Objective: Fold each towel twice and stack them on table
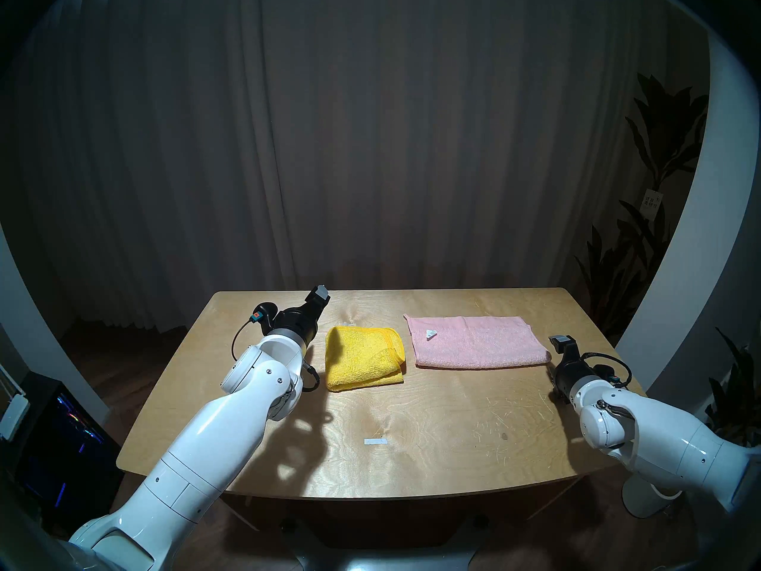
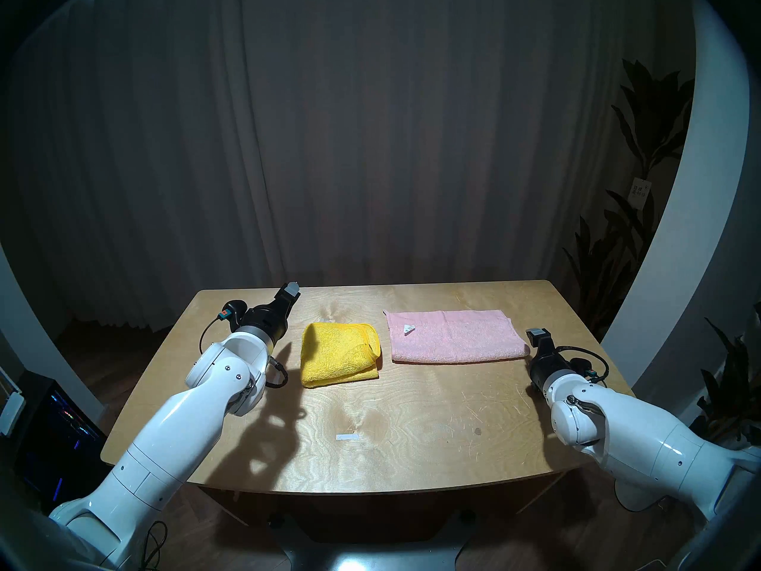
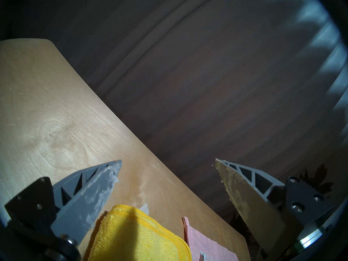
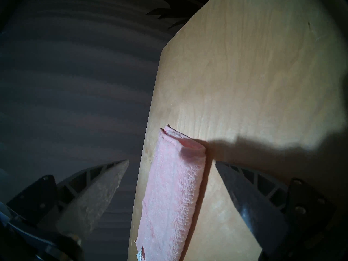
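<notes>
A yellow towel (image 1: pixel 363 358) (image 2: pixel 339 354) (image 3: pixel 135 236) lies folded into a small square on the table (image 1: pixel 412 434) (image 2: pixel 412 393), left of centre. To its right a pink towel (image 1: pixel 473 341) (image 2: pixel 453 335) (image 4: pixel 173 198) lies folded into a long rectangle, a small white tag on top. My left gripper (image 1: pixel 322 292) (image 2: pixel 293 288) (image 3: pixel 167 162) hovers open above the table's far left part, just left of the yellow towel, holding nothing. My right gripper (image 1: pixel 561 340) (image 2: pixel 538 332) (image 4: pixel 171 162) is open and empty, just off the pink towel's right end.
A small white tape strip (image 1: pixel 375 441) (image 2: pixel 347 436) lies near the table's front middle. A dark curtain hangs behind the table. Potted plants (image 1: pixel 642 244) stand at the right. A dark box with lights (image 1: pixel 61 434) sits on the floor at the left.
</notes>
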